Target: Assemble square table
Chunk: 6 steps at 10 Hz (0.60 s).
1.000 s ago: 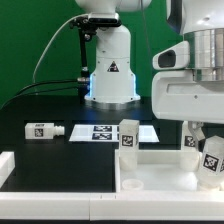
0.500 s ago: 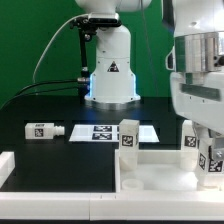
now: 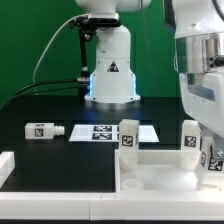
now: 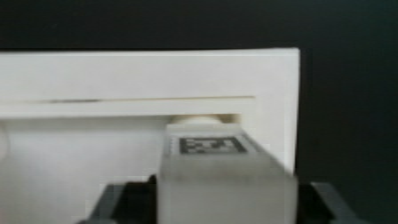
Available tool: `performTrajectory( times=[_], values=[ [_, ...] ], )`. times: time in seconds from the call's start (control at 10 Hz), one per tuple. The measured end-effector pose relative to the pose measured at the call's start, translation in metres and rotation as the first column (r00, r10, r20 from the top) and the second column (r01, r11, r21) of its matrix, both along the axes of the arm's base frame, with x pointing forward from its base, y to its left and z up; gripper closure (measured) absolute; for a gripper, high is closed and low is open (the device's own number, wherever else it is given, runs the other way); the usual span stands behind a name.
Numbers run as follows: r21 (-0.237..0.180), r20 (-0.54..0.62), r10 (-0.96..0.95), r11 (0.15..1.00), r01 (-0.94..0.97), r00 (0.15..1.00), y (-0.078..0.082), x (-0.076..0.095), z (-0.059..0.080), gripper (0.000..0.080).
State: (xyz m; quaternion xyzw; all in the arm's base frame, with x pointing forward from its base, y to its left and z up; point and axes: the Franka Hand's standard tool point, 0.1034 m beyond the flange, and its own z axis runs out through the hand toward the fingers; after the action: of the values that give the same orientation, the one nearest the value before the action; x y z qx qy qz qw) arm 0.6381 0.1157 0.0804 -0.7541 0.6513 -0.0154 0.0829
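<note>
Here, end effector (image 4: pixel 222 203) straddles one tagged leg (image 4: pixel 215 150) over sq tabletop (image 4: pixel 107 78)

black table (image 3: pixel 30 105) under square top (image 3: pixel 160 185), loose leg (image 3: pixel 44 129), marker board (image 3: pixel 103 133)

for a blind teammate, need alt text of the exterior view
A white robot arm reaches down over a tagged leg on the exterior view's right of the white tabletop. Two more legs stand upright at its far rim; a fourth leg lies on the black table near the marker board.
</note>
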Motion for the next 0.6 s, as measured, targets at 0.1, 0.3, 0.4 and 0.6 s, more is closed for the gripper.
performTrajectory(
  times=[0.1, 0.3, 0.4, 0.6],
  values=[
    [-0.029, 0.023, 0.167, 0.986, -0.167, 0.986, 0.0003, -0.0001, -0.0001, 0.0401],
    [-0.103, 0.019, 0.493, 0.866, -0.489, 0.87, 0.0022, -0.0026, -0.003, 0.0167],
    [-0.114, 0.018, 0.54, 0.837, -0.534, 0.842, 0.0015, -0.0023, -0.0031, 0.0155],
    [-0.141, 0.011, 0.658, 0.747, -0.65, 0.753, -0.0008, -0.0018, -0.003, 0.0151]
  ],
)
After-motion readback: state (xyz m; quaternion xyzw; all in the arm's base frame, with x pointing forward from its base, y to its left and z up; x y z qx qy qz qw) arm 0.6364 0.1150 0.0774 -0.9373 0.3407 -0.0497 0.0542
